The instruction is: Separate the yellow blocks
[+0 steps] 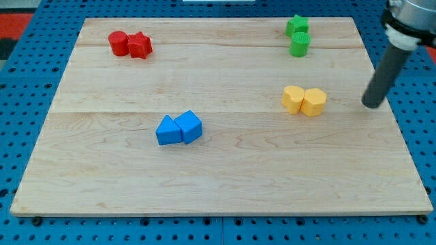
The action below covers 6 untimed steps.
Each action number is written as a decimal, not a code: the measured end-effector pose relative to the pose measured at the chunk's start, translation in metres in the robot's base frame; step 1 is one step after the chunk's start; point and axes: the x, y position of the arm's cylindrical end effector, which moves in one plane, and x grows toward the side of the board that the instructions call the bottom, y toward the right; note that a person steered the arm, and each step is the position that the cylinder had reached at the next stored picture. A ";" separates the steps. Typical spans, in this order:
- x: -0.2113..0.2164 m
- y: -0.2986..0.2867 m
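Two yellow blocks [304,101] touching on wooden board [218,170], my tip [372,105] right of them, apart, no end effector jaws

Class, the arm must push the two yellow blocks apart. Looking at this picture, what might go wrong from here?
1. The two yellow blocks touch side by side, and my tip stands to their right, roughly in line with them. A push straight toward the view's left would likely slide both together, not split them.
2. The green blocks lie toward the view's top from the yellow pair; a push that way might knock one yellow block into them.
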 end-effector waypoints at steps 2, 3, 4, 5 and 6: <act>0.042 -0.042; 0.041 -0.102; 0.018 -0.122; -0.018 -0.115; -0.046 -0.115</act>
